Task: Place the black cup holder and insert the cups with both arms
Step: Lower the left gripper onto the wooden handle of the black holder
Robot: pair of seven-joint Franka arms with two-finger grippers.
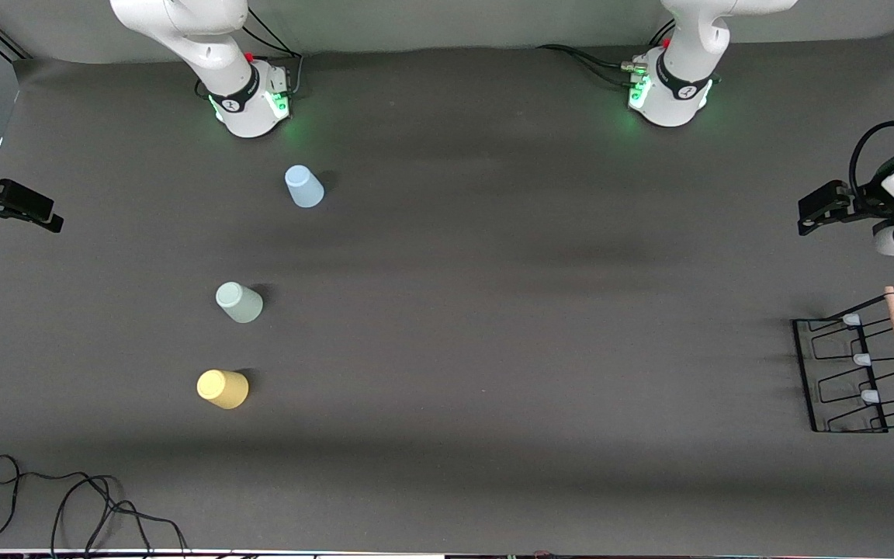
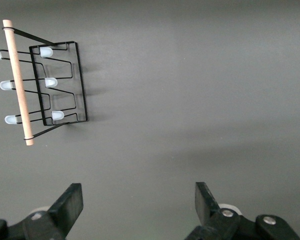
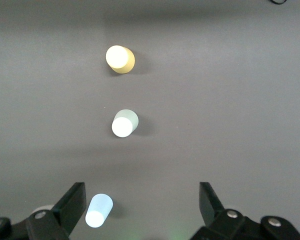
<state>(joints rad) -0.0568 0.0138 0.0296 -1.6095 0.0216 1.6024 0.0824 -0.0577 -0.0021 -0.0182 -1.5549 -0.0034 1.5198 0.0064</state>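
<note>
Black wire cup holder (image 1: 850, 373) is lying at left arm's end, not yet placed. Blue cup (image 1: 304, 187), green cup (image 1: 239, 302) & yellow cup (image 1: 223, 389) are set upside down near right arm's end. Left gripper (image 2: 138, 210) & right gripper (image 3: 142, 210) are wide open, nothing held. Everything's left to be done.

A robotics lab test bench: two white jointed arms (image 1: 206, 46) rise from round bases glowing green (image 1: 253, 105) along the top of the front view, cabled at the rear. A dark grey mat (image 1: 493, 310) covers the whole table, bare but for staged props, three pastel cups (image 1: 239, 302) left of centre and a black cup holder (image 1: 858, 373) at the right edge. A loose black cable (image 1: 67, 505) coils at the lower left corner.
</note>
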